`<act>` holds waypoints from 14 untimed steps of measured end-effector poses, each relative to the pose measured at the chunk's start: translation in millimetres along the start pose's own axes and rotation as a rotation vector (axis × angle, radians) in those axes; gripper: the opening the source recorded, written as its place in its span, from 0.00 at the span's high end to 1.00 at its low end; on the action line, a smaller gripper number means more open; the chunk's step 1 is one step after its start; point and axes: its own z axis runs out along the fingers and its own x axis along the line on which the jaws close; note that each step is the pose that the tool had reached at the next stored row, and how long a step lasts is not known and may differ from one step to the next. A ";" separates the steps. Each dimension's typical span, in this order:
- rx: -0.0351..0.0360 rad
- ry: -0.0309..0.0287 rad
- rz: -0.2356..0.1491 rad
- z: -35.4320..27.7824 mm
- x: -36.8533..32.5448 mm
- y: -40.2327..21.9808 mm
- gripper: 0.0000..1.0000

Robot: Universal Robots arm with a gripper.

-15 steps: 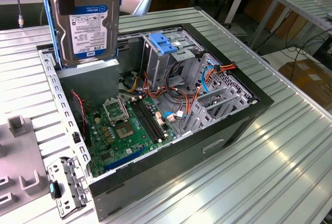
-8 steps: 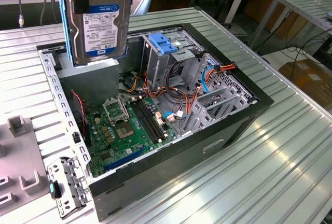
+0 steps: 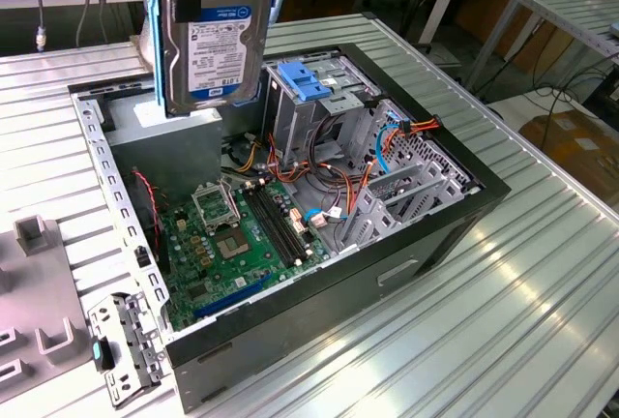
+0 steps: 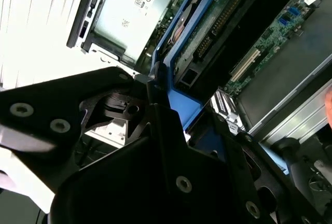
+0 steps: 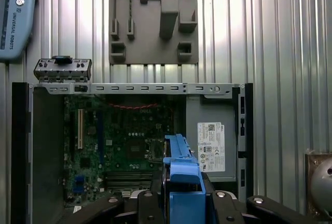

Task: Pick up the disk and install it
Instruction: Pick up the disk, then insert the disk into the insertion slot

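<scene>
Disk [image 3: 215,41] hangs upright over the power supply [image 5: 210,141] in the case [image 3: 290,341], the gripper [image 5: 184,203] clamping both jaws on its blue rails [image 5: 181,167], so a firm, steady, untilted carry clear of the cables [image 3: 329,162] seems wise.

Silver disk [image 3: 215,43] w/ white-blue label, blue carrier rails; hangs upright, rails clamped btw the fingers [image 4: 162,130].
</scene>
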 end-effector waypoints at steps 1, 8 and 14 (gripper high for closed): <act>0.0000 -0.0001 0.000 0.0 0.0 -2.7 0.63; 0.0000 0.0000 0.000 -0.1 -0.1 -6.6 0.63; 0.0000 0.0000 0.000 -0.1 -0.1 -6.7 0.63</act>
